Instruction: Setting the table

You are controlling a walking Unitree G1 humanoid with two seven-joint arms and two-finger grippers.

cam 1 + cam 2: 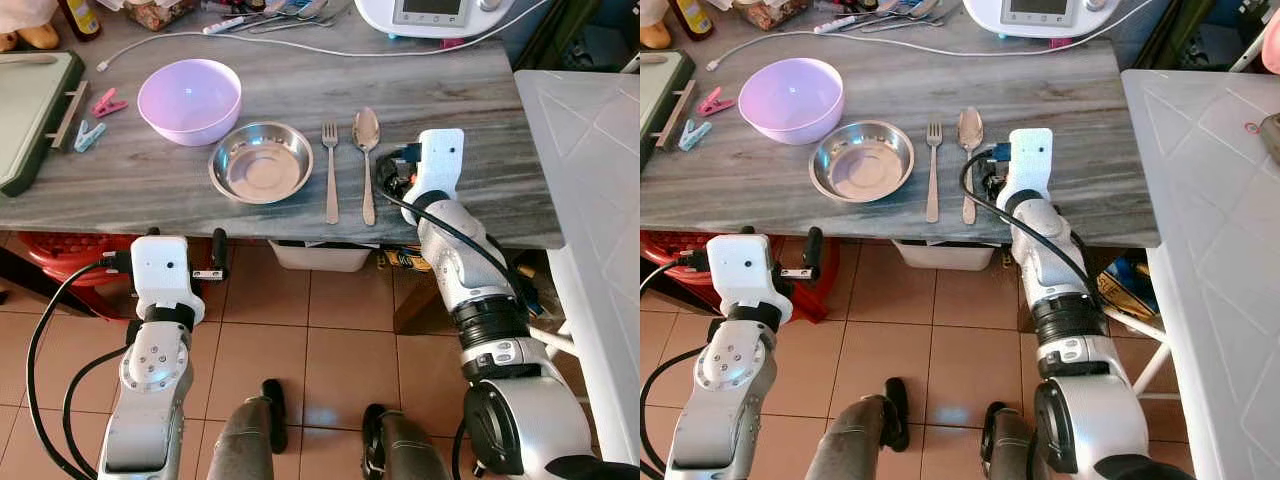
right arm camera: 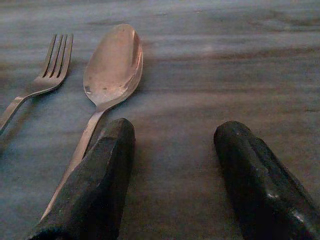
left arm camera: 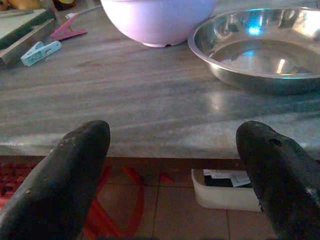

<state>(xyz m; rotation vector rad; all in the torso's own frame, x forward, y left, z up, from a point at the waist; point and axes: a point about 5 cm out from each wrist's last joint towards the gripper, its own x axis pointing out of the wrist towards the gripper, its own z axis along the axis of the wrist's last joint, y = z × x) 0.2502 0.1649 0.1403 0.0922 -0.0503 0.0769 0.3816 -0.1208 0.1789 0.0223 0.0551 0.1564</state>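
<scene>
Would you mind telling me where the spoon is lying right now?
The spoon lies on the grey table, just right of the fork and beside the right gripper, with the steel dish further left.

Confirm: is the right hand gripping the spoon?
No. The right hand is open over the table, and the spoon lies free beside one finger.

No readable text, white appliance (image 1: 430,15) display too small to read, no labels legible
</scene>
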